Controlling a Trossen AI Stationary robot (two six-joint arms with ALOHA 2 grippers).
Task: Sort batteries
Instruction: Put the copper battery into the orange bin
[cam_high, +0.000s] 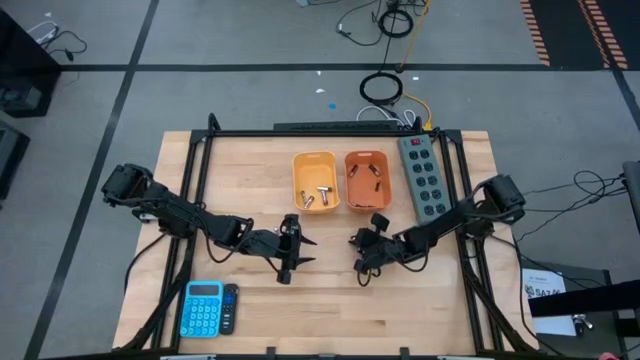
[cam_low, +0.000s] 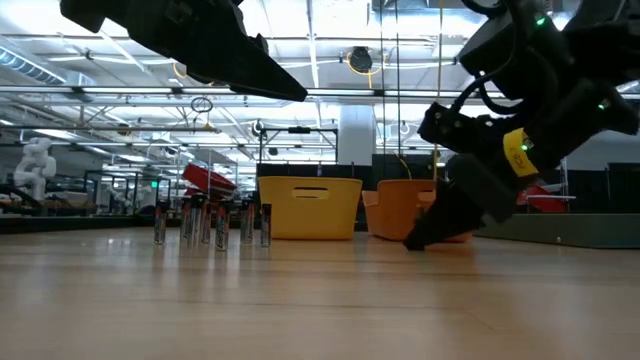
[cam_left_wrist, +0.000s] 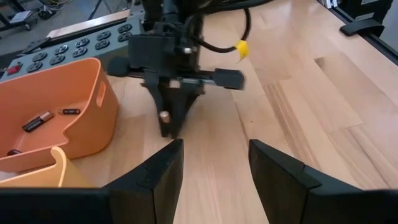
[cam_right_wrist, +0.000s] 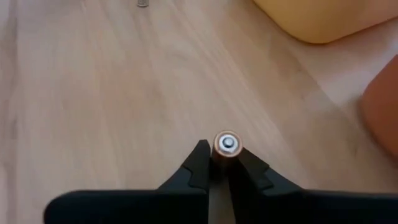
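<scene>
My right gripper (cam_high: 365, 262) is low over the table in front of the orange bin (cam_high: 366, 180), shut on one copper-topped battery (cam_right_wrist: 227, 144). My left gripper (cam_left_wrist: 211, 168) waits open above the table's middle (cam_high: 288, 250), facing the right gripper, with nothing between its fingers. More batteries lie in the orange bin (cam_left_wrist: 38, 121) and in the yellow bin (cam_high: 315, 182). Several batteries (cam_low: 210, 222) stand upright on their ends on the table in the low view. My right gripper pinches the battery's side just below its copper-coloured top end (cam_right_wrist: 219, 157) between its two fingertips. The fingers slant down from the table's right side. The battery's top end (cam_left_wrist: 164, 116) stands free above the fingertips; the fingers hide its lower end, down at the table surface (cam_low: 415, 243).
A grey power strip (cam_high: 424, 178) lies right of the orange bin. A blue calculator (cam_high: 204, 308) and a dark device (cam_high: 230, 308) lie near the front left edge. A lone battery (cam_right_wrist: 142, 3) stands farther off on the bare wood.
</scene>
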